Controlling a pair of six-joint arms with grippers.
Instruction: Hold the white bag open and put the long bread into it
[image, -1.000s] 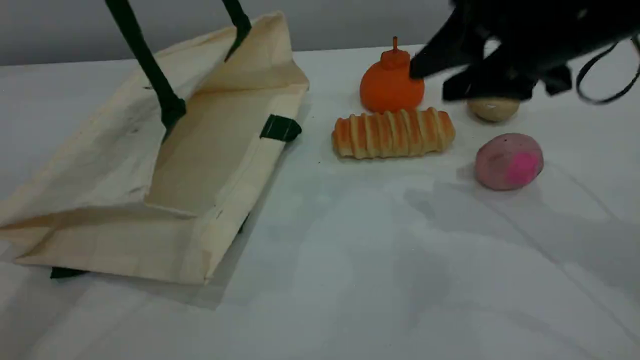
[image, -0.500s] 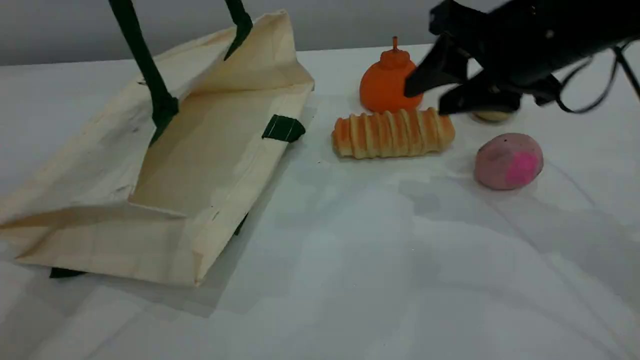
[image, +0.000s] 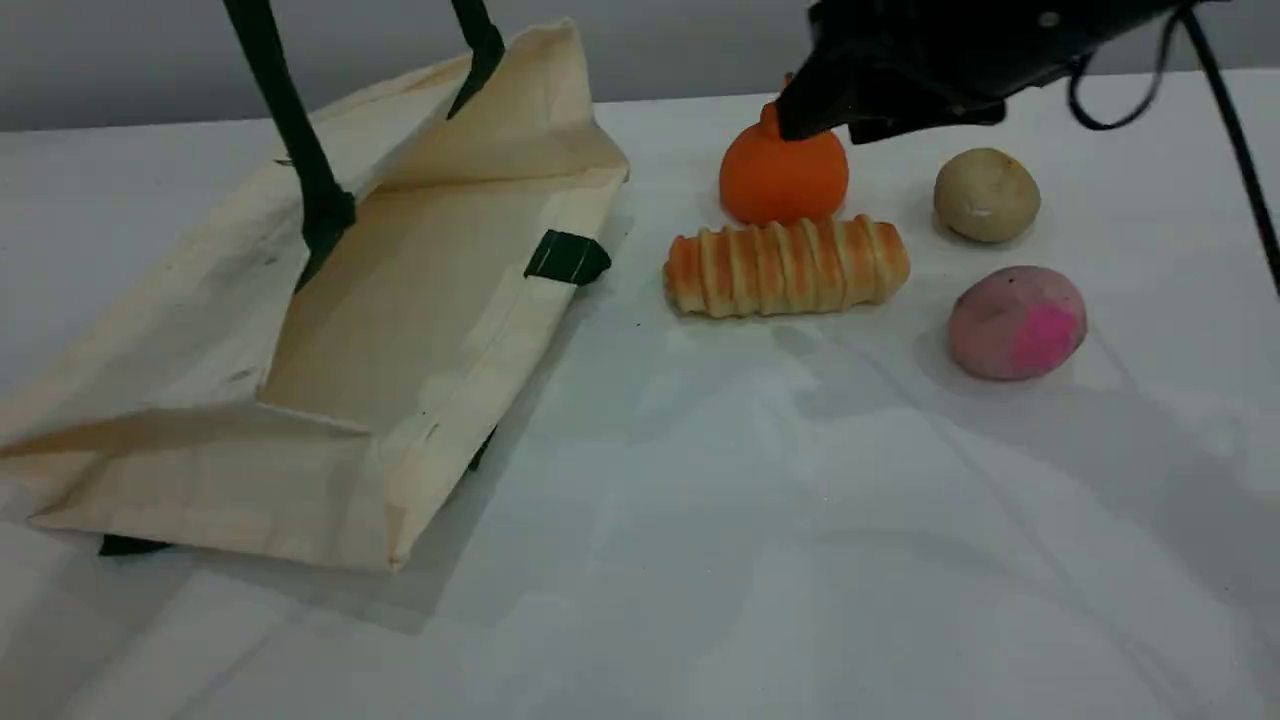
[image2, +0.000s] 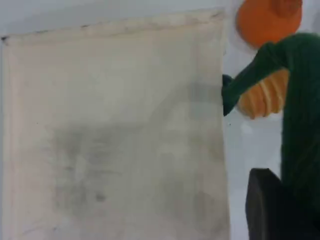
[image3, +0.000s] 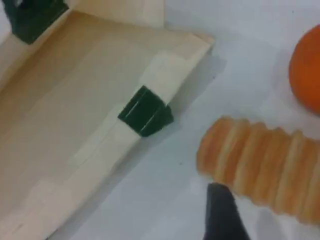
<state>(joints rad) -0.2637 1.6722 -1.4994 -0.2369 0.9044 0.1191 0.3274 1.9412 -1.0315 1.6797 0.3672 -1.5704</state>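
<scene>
White table (image: 760, 520), grey wall (image: 650, 45) behind, left gripper (image2: 280, 210) clamped on bag handle (image: 290, 120), right gripper (image: 800, 105) apart.

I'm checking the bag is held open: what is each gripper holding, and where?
Left gripper: shut on the bag's green handle. Right gripper: open, holding nothing.

The white bag (image3: 75, 135) fills the left of the frame, its mouth gaping, with a dark green handle end (image3: 145, 112) stitched at its near edge. At lower right lies the long bread (image3: 265, 167) on the table (image3: 240, 60). An orange fruit (image3: 307, 70) peeks in at the right edge. One dark fingertip (image3: 222, 215) shows at the bottom, just beside the bread.
</scene>
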